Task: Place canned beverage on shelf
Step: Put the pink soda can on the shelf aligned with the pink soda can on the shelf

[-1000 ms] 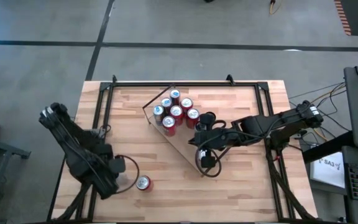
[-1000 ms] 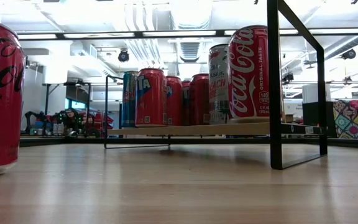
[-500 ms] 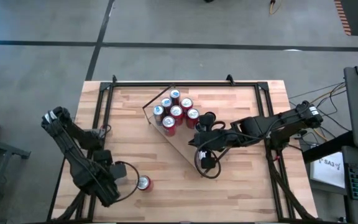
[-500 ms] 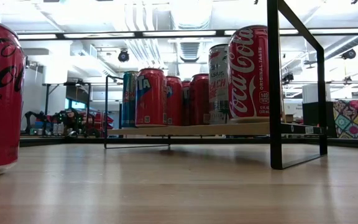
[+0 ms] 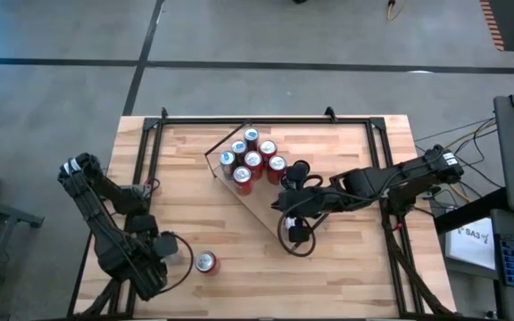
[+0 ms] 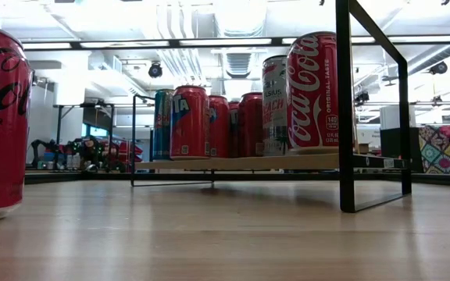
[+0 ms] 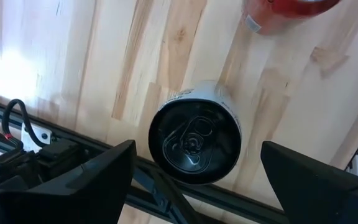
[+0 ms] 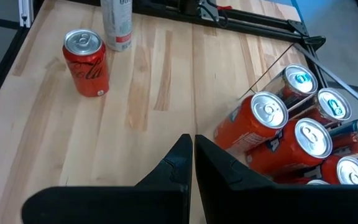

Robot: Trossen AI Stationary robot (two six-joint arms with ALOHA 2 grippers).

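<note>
Left gripper [image 7: 194, 171] hangs straight over the white can [image 7: 195, 142], jaws released, one either side. The can stands upright at the tabletop [image 5: 346, 259] near edge, just beside the red can [image 5: 205, 261], well apart from the shelf [image 5: 270, 218]. Drop squarely, keeping off the red one, before clenching. Right gripper [image 8: 193, 163] waits clenched by the shelf.

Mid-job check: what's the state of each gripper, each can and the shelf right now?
Left gripper: open, straddling the silver can from above.
Right gripper: shut, empty, over the shelf.
Silver can: upright on the table, off the shelf.
Red can: upright on the table, off the shelf.
Shelf cans: seven, upright, clustered at one end.
Shelf: partly filled.
</note>
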